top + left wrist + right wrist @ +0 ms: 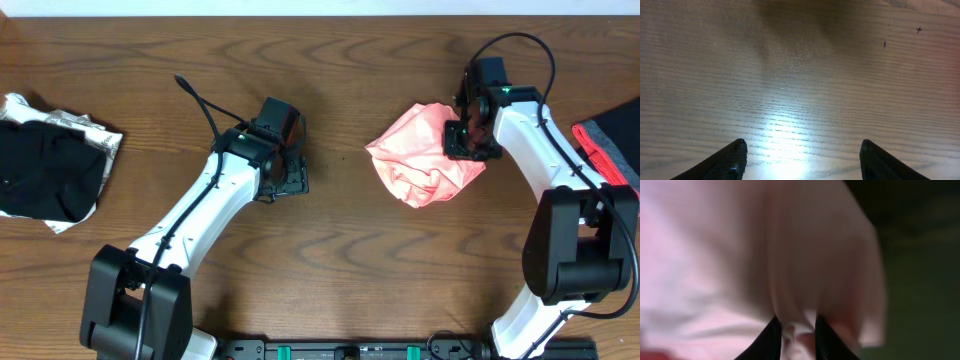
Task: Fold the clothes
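The clothes (420,152) are a salmon-pink shirt bunched into a crumpled heap on the wooden table, right of centre. My right gripper (466,140) sits at the heap's right edge, shut on a pinch of the pink fabric. In the right wrist view the clothes (740,255) fill the frame and a fold is squeezed between the two dark fingers (771,339). My left gripper (290,175) rests left of centre over bare wood, well apart from the shirt. Its fingers (735,157) stand wide open with only table between them.
A black garment on a crumpled silver-white sheet (50,160) lies at the table's left edge. A red and grey folded cloth (612,150) lies at the right edge, close behind my right arm.
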